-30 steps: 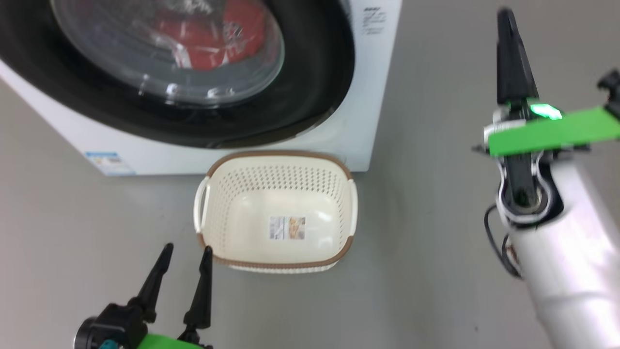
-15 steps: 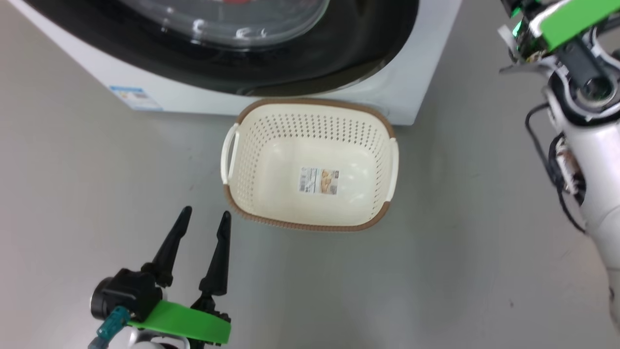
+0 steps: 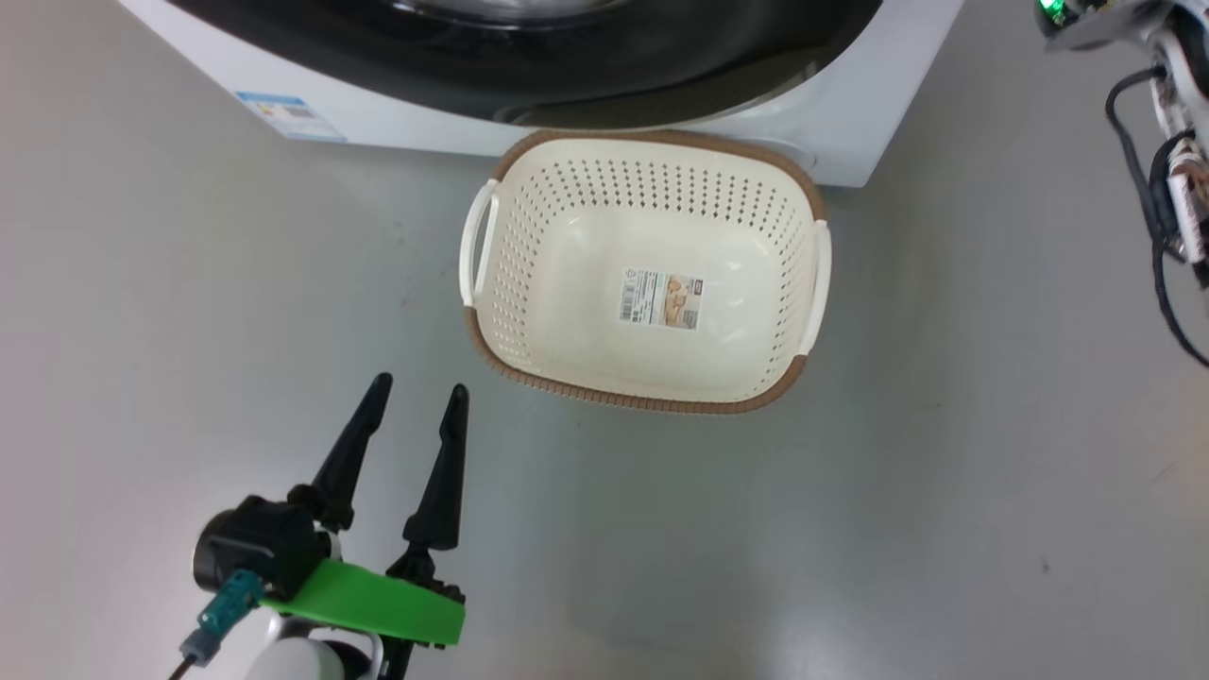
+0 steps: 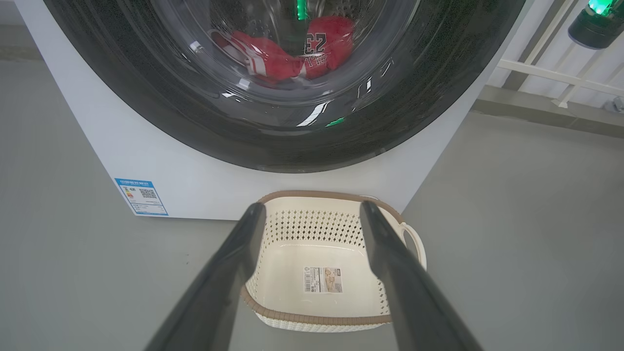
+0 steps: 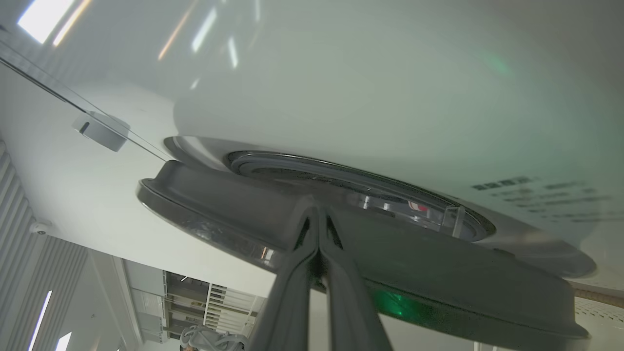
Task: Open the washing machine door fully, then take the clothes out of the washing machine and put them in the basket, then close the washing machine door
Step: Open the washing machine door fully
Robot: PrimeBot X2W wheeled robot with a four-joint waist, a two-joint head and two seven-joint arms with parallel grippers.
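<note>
The washing machine (image 3: 397, 123) fills the top of the head view, with the black rim of the washing machine door (image 3: 661, 57) above the basket (image 3: 652, 397), which stands empty on the floor against the machine's front. In the left wrist view the clothes (image 4: 287, 53), red with white print, lie behind the door's glass (image 4: 146, 97). My left gripper (image 3: 420, 385) hovers open and empty, left of and nearer than the basket (image 4: 317, 319). My right gripper (image 5: 318, 214) is shut, tips against the door's dark rim (image 5: 438, 273), which stands a little off the white front.
Grey floor (image 3: 945, 472) stretches all around the basket. My right arm's wrist and cables (image 3: 1157, 236) hang at the head view's upper right. A white railing (image 4: 546, 73) runs to the right of the machine.
The head camera has tilted down, so machine and basket slid up the picture. My right gripper has left the head view's top right, fingers still shut. The left gripper stays open.
</note>
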